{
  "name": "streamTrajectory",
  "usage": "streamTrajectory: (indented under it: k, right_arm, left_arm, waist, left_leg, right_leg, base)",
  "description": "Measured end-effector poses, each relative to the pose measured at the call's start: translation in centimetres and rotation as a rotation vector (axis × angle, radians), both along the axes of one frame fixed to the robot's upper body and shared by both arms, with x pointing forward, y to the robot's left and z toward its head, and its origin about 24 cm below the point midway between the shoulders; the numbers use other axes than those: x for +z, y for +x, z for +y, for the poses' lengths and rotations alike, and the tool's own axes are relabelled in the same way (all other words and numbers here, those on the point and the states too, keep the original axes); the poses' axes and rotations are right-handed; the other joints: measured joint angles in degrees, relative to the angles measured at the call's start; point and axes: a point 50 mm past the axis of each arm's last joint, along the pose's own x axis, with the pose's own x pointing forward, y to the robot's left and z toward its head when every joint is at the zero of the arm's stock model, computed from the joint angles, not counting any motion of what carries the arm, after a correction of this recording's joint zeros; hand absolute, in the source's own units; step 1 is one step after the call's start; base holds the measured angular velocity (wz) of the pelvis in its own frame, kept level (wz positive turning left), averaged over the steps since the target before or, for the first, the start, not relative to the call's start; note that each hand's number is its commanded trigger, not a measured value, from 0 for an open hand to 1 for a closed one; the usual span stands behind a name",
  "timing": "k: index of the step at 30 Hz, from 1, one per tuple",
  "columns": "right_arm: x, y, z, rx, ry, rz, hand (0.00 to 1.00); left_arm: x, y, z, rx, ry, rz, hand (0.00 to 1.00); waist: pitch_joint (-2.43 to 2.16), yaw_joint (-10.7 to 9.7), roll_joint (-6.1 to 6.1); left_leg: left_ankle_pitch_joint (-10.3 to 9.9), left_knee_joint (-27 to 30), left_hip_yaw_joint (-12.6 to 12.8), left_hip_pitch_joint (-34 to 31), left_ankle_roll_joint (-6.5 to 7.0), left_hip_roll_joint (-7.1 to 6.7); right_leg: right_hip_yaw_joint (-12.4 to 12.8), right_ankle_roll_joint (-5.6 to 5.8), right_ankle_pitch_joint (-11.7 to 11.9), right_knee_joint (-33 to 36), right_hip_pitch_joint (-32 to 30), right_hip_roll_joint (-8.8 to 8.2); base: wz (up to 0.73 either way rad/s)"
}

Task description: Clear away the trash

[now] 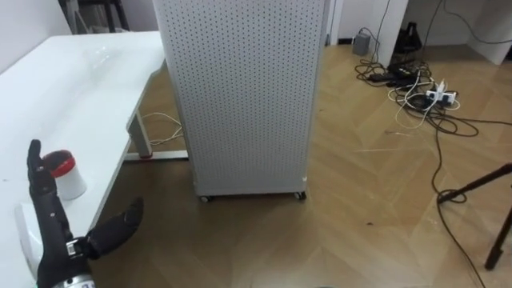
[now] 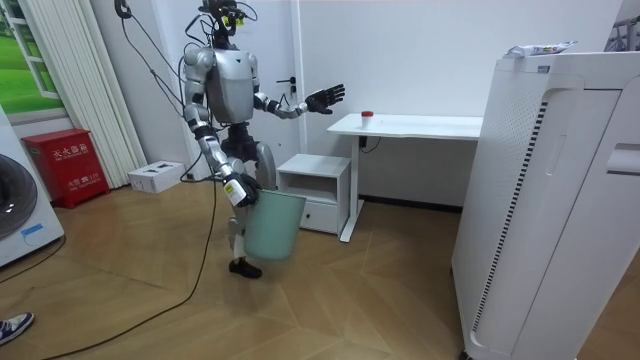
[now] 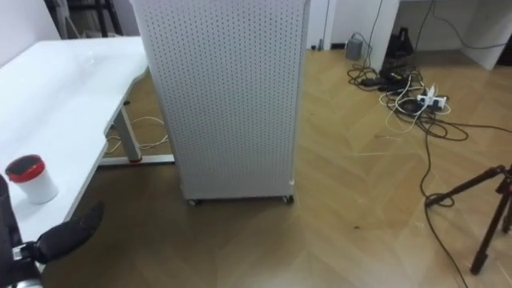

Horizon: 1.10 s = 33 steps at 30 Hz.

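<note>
We see the robot standing off the bench's point(image 2: 420, 126) short end, the end toward the room view's left. Its left hand point(image 1: 50, 237) is raised beside that end, released: the fingers are straight and point forward over the bench, slightly upward, the thumb is spread out away from the bench, and it holds nothing.

The garbage is a small white cup point(image 1: 66, 174) with a red lid. It stands upright on the bench, near the edge and just beyond the left hand's fingertips, without touching them. Its long axis is vertical and the red lid points up.

In the room view a pale green bin point(image 2: 272, 226) hangs at the robot's side, tilted, on the side away from the bench. The right hand point(image 2: 243, 192) is at the bin's rim. It is too small there for us to tell whether it is clenched.

Past the bench's far end stands a tall white perforated cabinet point(image 1: 240, 96) on small feet. Farther from the bench, cables point(image 1: 416, 92) lie tangled on the wood floor. A low white drawer unit point(image 2: 312, 188) sits by the bench's leg.
</note>
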Motion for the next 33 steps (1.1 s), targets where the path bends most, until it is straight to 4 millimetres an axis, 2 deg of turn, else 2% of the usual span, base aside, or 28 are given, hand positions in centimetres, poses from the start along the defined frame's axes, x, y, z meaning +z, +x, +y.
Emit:
streamTrajectory:
  k: [2, 3, 4, 5, 7, 8, 9, 10, 11, 12, 13, 14, 15, 17, 18, 21, 22, 23, 24, 25, 26, 27, 28, 30, 31, 33]
  right_arm:
    - [0.0, 0.0, 0.0, -0.002, -0.003, 0.001, 1.0]
    - [0.0, 0.0, 0.0, -0.004, -0.004, 0.0, 1.0]
    - [0.0, 0.0, 0.0, -0.005, -0.007, 0.001, 1.0]
    - [-0.1, -0.2, 0.1, -0.007, -0.01, 0.007, 1.0]
    - [-0.2, -0.4, 0.0, -0.021, -0.012, 0.016, 1.0]
    - [-0.3, -0.7, -0.1, -0.028, -0.017, 0.027, 1.0]
    - [-0.4, -0.8, -0.2, -0.029, -0.02, 0.031, 1.0]
    - [-0.4, -1.1, -0.3, -0.031, -0.026, 0.039, 1.0]
    - [-0.6, -1.5, -0.4, -0.035, -0.029, 0.053, 1.0]
    - [-0.6, -1.7, -0.4, -0.037, -0.029, 0.059, 1.0]
    - [-0.7, -2.0, -0.4, -0.043, -0.031, 0.066, 1.0]
    - [-0.7, -2.2, -0.5, -0.047, -0.032, 0.069, 1.0]
    - [-0.7, -2.2, -0.5, -0.049, -0.033, 0.069, 1.0]
    - [-0.7, -2.1, -0.5, -0.048, -0.034, 0.067, 1.0]
    - [-0.7, -2.1, -0.5, -0.048, -0.037, 0.067, 1.0]
    - [-0.6, -1.9, -0.4, -0.046, -0.036, 0.06, 1.0]
    - [-0.6, -1.8, -0.5, -0.05, -0.033, 0.055, 1.0]
    - [-0.5, -1.8, -0.5, -0.056, -0.031, 0.055, 1.0]
    - [-0.5, -1.8, -0.6, -0.059, -0.031, 0.054, 1.0]
    - [-0.5, -1.8, -0.7, -0.076, -0.029, 0.052, 1.0]
    - [-0.5, -1.8, -0.7, -0.089, -0.023, 0.05, 1.0]
    - [-0.5, -1.8, -0.7, -0.093, -0.022, 0.05, 1.0]
    - [-0.5, -1.9, -0.8, -0.108, -0.02, 0.049, 1.0]
    - [-0.4, -1.6, -0.9, -0.125, -0.02, 0.041, 1.0]
    - [-0.4, -1.3, -0.9, -0.124, -0.025, 0.036, 1.0]
    - [-0.4, -0.6, -0.9, -0.109, -0.02, 0.032, 1.0]
  left_arm:
    - [-0.5, -0.1, 0.2, 0.01, -0.001, 0.023, 0.0]
    - [-0.7, -0.2, 0.2, 0.014, -0.002, 0.034, 0.0]
    - [-0.9, -0.2, 0.3, 0.017, -0.005, 0.043, 0.0]
    - [-0.9, -0.2, 0.2, 0.014, -0.008, 0.043, 0.0]
    - [-0.9, -0.2, 0.1, 0.013, -0.01, 0.043, 0.0]
    - [-0.9, -0.2, 0.1, 0.016, -0.011, 0.042, 0.0]
    - [-1.0, -0.2, 0.2, 0.022, -0.014, 0.042, 0.0]
    - [-1.2, -0.4, 0.3, 0.037, -0.02, 0.047, 0.0]
    - [-1.6, -0.6, 0.4, 0.05, -0.02, 0.06, 0.0]
    - [-1.7, -0.7, 0.5, 0.052, -0.019, 0.067, 0.0]
    - [-1.7, -0.7, 0.5, 0.053, -0.019, 0.068, 0.0]
    - [-1.7, -0.7, 0.5, 0.053, -0.018, 0.069, 0.0]
    - [-1.8, -0.8, 0.5, 0.053, -0.018, 0.071, 0.0]
    - [-1.9, -0.8, 0.5, 0.048, -0.017, 0.078, 0.0]
    - [-1.8, -0.8, 0.5, 0.045, -0.017, 0.077, 0.0]
    - [-1.4, -0.6, 0.5, 0.035, -0.017, 0.062, 0.0]
    - [-1.3, -0.5, 0.5, 0.031, -0.017, 0.056, 0.0]
    - [-1.2, -0.4, 0.5, 0.028, -0.017, 0.054, 0.0]
    - [-1.2, -0.3, 0.4, 0.027, -0.016, 0.051, 0.0]
    - [-1.1, -0.3, 0.4, 0.026, -0.016, 0.048, 0.0]
    - [-0.8, -0.2, 0.4, 0.03, -0.014, 0.033, 0.0]
    - [-0.5, -0.1, 0.4, 0.031, -0.014, 0.019, 0.0]
    - [0.0, 0.2, 0.2, 0.028, -0.007, -0.008, 0.0]
    - [0.5, 0.4, 0.1, 0.03, 0.0, -0.033, 0.0]
    - [0.7, 0.4, 0.2, 0.032, 0.003, -0.041, 0.0]
    - [0.7, 0.4, 0.3, 0.039, 0.002, -0.045, 0.0]
  waist:
    - [0.34, 0.3, -0.31]
    - [0.36, 0.4, -0.24]
    - [0.44, 0.86, -0.11]
    - [0.65, 0.89, 0.07]
    - [0.8, 0.46, -0.21]
    - [0.89, 0.39, -0.41]
    - [0.84, 0.65, -0.35]
    - [0.7, 1.18, -0.18]
    - [0.5, 1.64, -0.29]
    - [0.28, 1.57, -0.16]
    - [-0.14, 1.63, -0.18]
    - [-0.34, 1.61, -0.61]
    - [-0.28, 2.0, -0.69]
    - [-0.33, 2.7, -1.08]
    - [-0.33, 2.58, -1.09]
    - [-0.34, 3.32, -1.1]
    - [-0.32, 3.31, -1.17]
    - [-0.48, 3.29, -1.44]
    - [-0.5, 3.35, -1.46]
    - [-0.52, 3.46, -1.31]
    - [-0.49, 3.47, -1.43]
    - [-0.49, 3.29, -1.45]
    - [-0.45, 3.26, -1.52]
    - [-0.54, 3.79, -1.17]
    - [-0.31, 4.25, -0.6]
    - [-0.14, 4.86, -0.27]
  left_leg:
    - [-1.2, 7.83, 0.51, -3.45, -0.43, 0.46]
    - [-1.36, 9.91, 0.67, -4.44, -0.39, 0.62]
    - [-1.3, 14.61, 0.81, -7.21, -0.42, 0.73]
    - [-1.59, 17.78, 0.47, -10.05, -0.63, 0.79]
    - [-1.57, 16.28, -0.43, -14.14, -0.64, -0.33]
    - [-0.74, 13.55, -0.07, -17.04, -0.82, -0.97]
    - [0.25, 11.32, 0.09, -18.09, -1.09, -1.22]
    - [3.81, 5.88, 0.01, -19.7, -0.45, -1.82]
    - [8.31, 2.26, -0.01, -20.37, -0.15, -2.05]
    - [10.2, 0.98, 0.01, -20.33, -0.01, -2.0]
    - [12.68, 0.39, 0.33, -19.63, 0.97, -2.37]
    - [13.68, 0.31, 0.65, -19.19, 2.28, -3.09]
    - [14.31, 0.78, 0.93, -19.08, 2.94, -3.3]
    - [13.13, 2.41, 1.49, -18.91, 3.62, -4.68]
    - [12.58, 2.93, 1.63, -18.89, 3.81, -4.88]
    - [8.61, 7.01, 4.22, -19.09, 4.62, -4.86]
    - [6.84, 8.81, 4.95, -19.07, 5.02, -5.24]
    - [5.45, 9.58, 4.91, -18.77, 5.48, -6.15]
    - [4.75, 10.13, 4.85, -18.54, 5.71, -6.69]
    - [3.6, 11.04, 5.41, -18.03, 6.29, -7.05]
    - [2.42, 12.06, 5.47, -17.73, 6.82, -7.71]
    - [1.75, 12.78, 5.56, -17.7, 7.17, -7.81]
    - [0.48, 13.83, 6.25, -17.26, 7.83, -7.66]
    - [-0.67, 14.11, 6.08, -16.56, 8.48, -7.69]
    - [-1.02, 13.43, 5.22, -15.55, 8.68, -7.67]
    - [-0.66, 10.63, 4.47, -14.0, 8.78, -7.49]
  right_leg:
    - [-0.16, -0.96, -0.96, -0.01, -0.01, 0.2]
    - [-0.01, -1.09, -1.09, 0.06, 0.01, 0.35]
    - [0.2, -1.52, -1.35, 0.68, 0.12, 0.65]
    - [0.55, -1.96, -1.64, 1.01, 0.09, 0.98]
    - [0.74, -2.16, -2.52, 1.73, -0.22, 0.91]
    - [0.62, -2.14, -3.36, 2.57, -0.21, 0.66]
    - [0.33, -2.13, -3.85, 2.94, -0.09, 0.47]
    - [0.28, -1.81, -4.83, 3.95, 0.02, 0.34]
    - [0.41, -1.42, -6.0, 4.93, 0.36, 0.05]
    - [0.29, -1.15, -6.5, 5.12, 0.67, -0.03]
    - [-0.64, -0.37, -7.64, 5.7, 0.85, -0.62]
    - [-1.88, 0.36, -8.45, 6.21, 0.9, -1.63]
    - [-2.53, 0.67, -8.79, 6.36, 0.92, -2.08]
    - [-4.65, 1.86, -9.61, 5.89, 2.18, -4.13]
    - [-4.81, 2.03, -9.71, 5.58, 2.65, -4.41]
    - [-4.67, 2.94, -10.9, 5.71, 4.25, -5.39]
    - [-5.21, 3.38, -12.14, 6.76, 4.78, -6.22]
    - [-6.57, 4.44, -13.49, 8.87, 4.93, -7.59]
    - [-7.21, 5.04, -13.91, 10.5, 4.83, -8.26]
    - [-8.6, 5.34, -14.05, 15.85, 3.91, -9.74]
    - [-9.39, 5.81, -13.79, 21.76, 2.3, -11.36]
    - [-9.64, 6.42, -13.38, 24.31, 1.55, -11.9]
    - [-10.06, 7.89, -12.22, 28.13, 0.13, -12.83]
    - [-10.41, 8.87, -9.34, 31.85, -1.2, -13.45]
    - [-10.49, 9.0, -7.48, 32.97, -1.75, -13.07]
    - [-10.35, 8.88, -10.0, 31.91, -4.48, -13.05]
  base:
    - [-0.06]
    - [-0.11]
    - [0.0]
    - [0.09]
    - [0.21]
    - [0.09]
    - [0.0]
    - [-0.11]
    - [-0.09]
    - [-0.03]
    - [0.06]
    - [0.0]
    - [-0.18]
    - [-0.1]
    - [0.03]
    - [-0.12]
    - [0.0]
    - [0.05]
    - [0.08]
    - [0.12]
    - [0.21]
    - [0.38]
    - [0.37]
    - [0.17]
    - [-0.04]
    - [0.02]
